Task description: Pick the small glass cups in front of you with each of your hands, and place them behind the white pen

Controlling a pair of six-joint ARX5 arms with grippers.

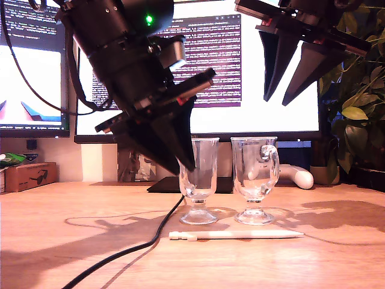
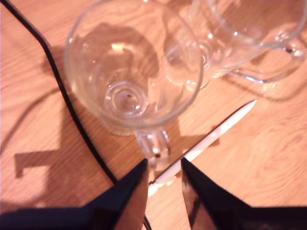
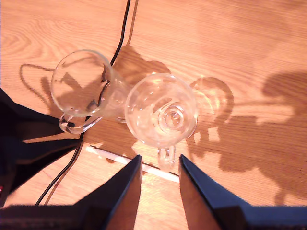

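While both glass mugs (image 1: 199,180) (image 1: 255,179) stand just behind the white pen (image 1: 236,235), your first gripper (image 2: 163,173) & second gripper (image 3: 159,168) hang above, jaws narrowly apart, empty.

We seem at an office desk, light wooden tabletop (image 1: 337,253), two large lit computer monitors (image 1: 252,60), leafy green houseplant (image 1: 358,96)

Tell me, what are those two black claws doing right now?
My first gripper open, low by one clear glass mug. My second gripper open, high above the other mug. Black cable beside first mug.
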